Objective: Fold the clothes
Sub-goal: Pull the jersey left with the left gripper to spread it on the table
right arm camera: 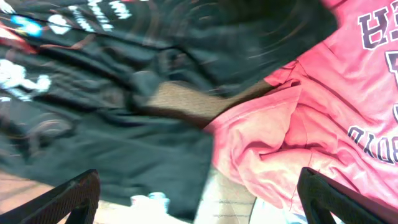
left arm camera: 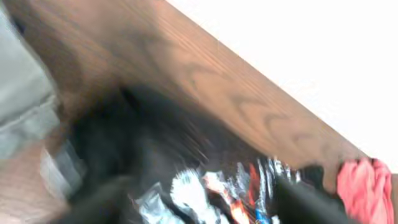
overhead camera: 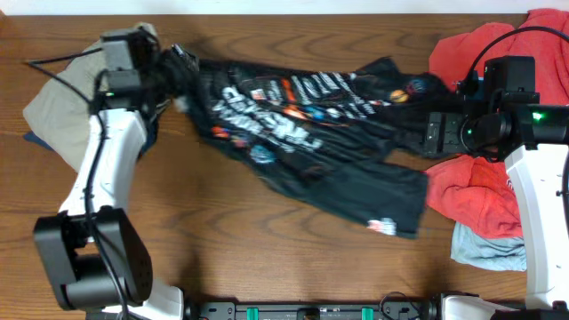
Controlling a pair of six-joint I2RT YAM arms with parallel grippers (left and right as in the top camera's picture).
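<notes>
Nearest, bare brown wooden table (overhead camera: 267, 258) is offered for spreading. Across it the black short-sleeved sports jersey with orange contour lines and sponsor logos (overhead camera: 302, 133) is laid crumpled; it is judged light, limp and slippery, best taken at hem corners or shoulders. The right gripper (right arm camera: 199, 177) is held spread and empty over its right end, crowded by a red T-shirt (overhead camera: 480, 191). At the far-left bunch the left gripper (overhead camera: 169, 76) is placed; its grip cannot be told.

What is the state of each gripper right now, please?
Left gripper: cannot be told, view blurred.
Right gripper: open, holding nothing.
</notes>
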